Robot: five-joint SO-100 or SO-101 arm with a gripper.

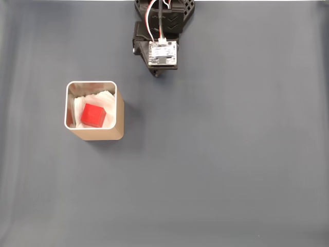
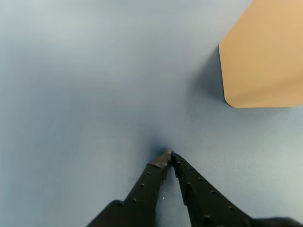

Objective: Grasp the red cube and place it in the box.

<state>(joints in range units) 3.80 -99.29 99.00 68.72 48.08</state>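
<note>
Gripper (image 2: 169,156) sits closest to your wrist camera: two black perforated fingers (image 2: 144,187) coming up from the bottom edge, tips meeting, jaws closed on nothing, just above the blue-grey table (image 2: 85,85). Your wrist view also catches a tan outer wall of the box (image 2: 262,61) at upper right, well apart from the fingertips, rounded corner facing the gripper. Switch to your fixed view: the box (image 1: 119,116) stands upright left of centre on the table (image 1: 231,170), opening up, thin pale metallic rim, crumpled white lining (image 1: 82,105) inside. The red cube (image 1: 93,115) is in the box, resting on that lining, roughly centred, slightly toward the lower side. Cube is bright red, plain faces, no markings you can read; top face and a darker lower side face visible. No long axis on it; edges are turned a little off the box walls, so it sits slightly rotated. Arm (image 1: 162,36) is at the top edge of your fixed view, black body with a white board and wires, clear of the box, up and to its right.
</note>
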